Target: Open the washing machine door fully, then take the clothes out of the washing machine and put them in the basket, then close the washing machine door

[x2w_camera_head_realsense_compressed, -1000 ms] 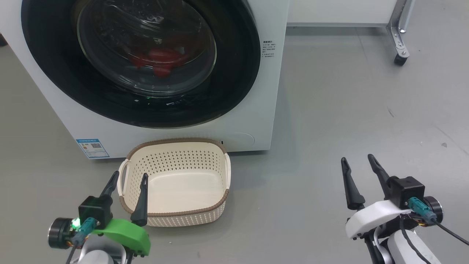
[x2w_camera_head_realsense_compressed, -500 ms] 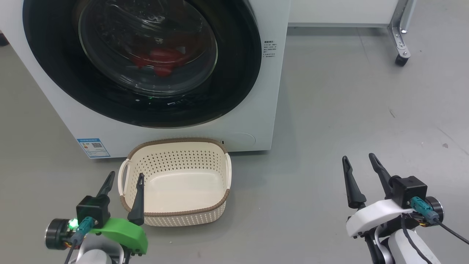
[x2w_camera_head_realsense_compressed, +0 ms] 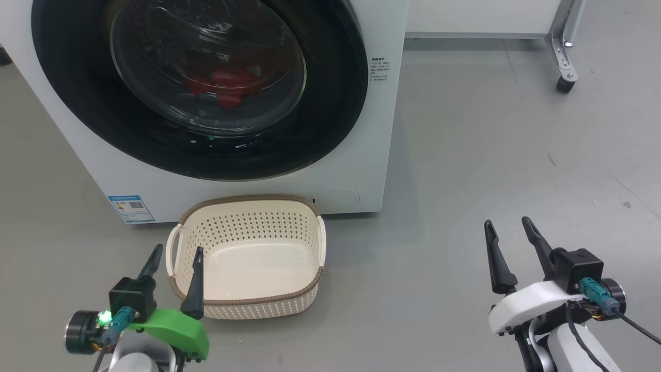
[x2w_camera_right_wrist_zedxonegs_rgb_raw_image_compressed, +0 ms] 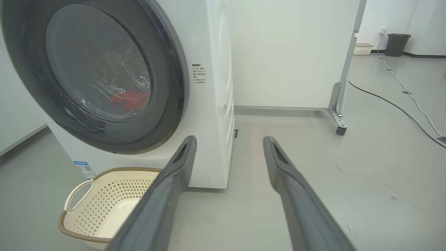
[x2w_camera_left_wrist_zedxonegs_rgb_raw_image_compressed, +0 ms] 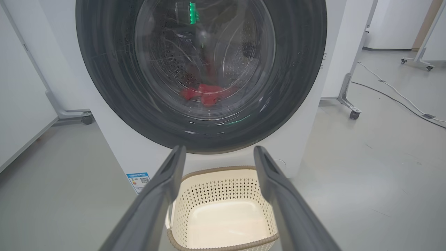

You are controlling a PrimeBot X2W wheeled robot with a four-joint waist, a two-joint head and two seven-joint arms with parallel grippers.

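Washing machine door (x2w_camera_head_realsense_compressed: 199, 77) closed, clothes (x2w_camera_head_realsense_compressed: 227, 85) behind its glass | door sits at 12 o'clock from our left gripper (x2w_camera_head_realsense_compressed: 178, 249), 10 o'clock from our right gripper (x2w_camera_head_realsense_compressed: 506, 222) | we judge left nearer | both spread wide, empty

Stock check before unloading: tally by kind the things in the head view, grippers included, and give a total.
washing machine: 1
basket, empty: 1
clothes, one red heap inside the machine, pieces cannot be told apart: 1
grippers, left gripper and right gripper, both open: 2
wheeled frame leg: 1
Total: 6
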